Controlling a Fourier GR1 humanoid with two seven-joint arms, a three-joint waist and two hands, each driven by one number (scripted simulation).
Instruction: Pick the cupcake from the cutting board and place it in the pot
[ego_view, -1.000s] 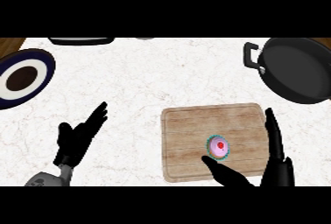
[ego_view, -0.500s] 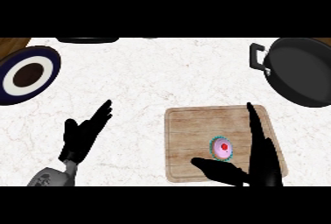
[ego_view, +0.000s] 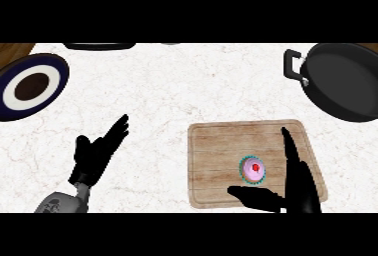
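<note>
A small cupcake (ego_view: 252, 170) with pink icing, a red dot and a teal wrapper stands on the wooden cutting board (ego_view: 221, 150), about at its middle. My right hand (ego_view: 299, 187) is open over the board's right side, fingers straight and pointing away, thumb stretched left below the cupcake. The cupcake sits in the gap between thumb and fingers, untouched as far as I can see. The black pot (ego_view: 347, 80) lies at the upper right, its handle facing left. My left hand (ego_view: 96, 155) rests open on the counter at lower left.
A dark blue plate (ego_view: 18, 95) with a white ring and brown centre lies at the left edge. A dark pan rim (ego_view: 100, 46) shows at the top. White marble counter (ego_view: 170, 90) stretches between board, plate and pot.
The right hand has moved left and closer to the cupcake, its fingers now just right of it and thumb beneath. The left hand stays as it was.
</note>
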